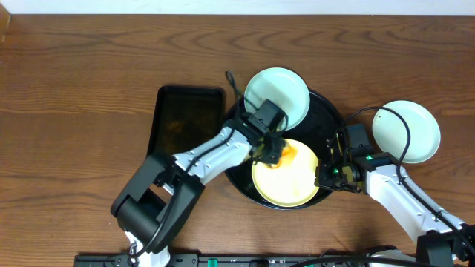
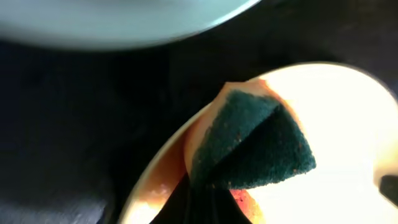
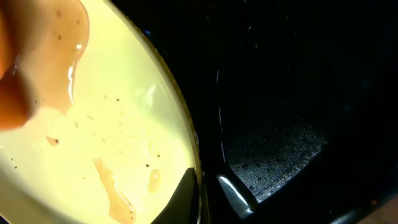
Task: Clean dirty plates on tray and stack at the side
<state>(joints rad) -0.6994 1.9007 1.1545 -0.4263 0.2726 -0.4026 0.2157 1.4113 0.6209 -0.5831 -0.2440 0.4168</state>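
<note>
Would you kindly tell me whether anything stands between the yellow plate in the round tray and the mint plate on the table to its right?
Only the round tray's raised rim and the right arm, whose fingers pinch the yellow plate's right edge; its cable arcs over the mint plate. Nothing else shows between them.

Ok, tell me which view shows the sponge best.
Left wrist: the sponge is close up, green scrubbing face up over the yellow plate. Overhead shows only an orange sliver; right wrist, perhaps an orange blur at the edge.
</note>
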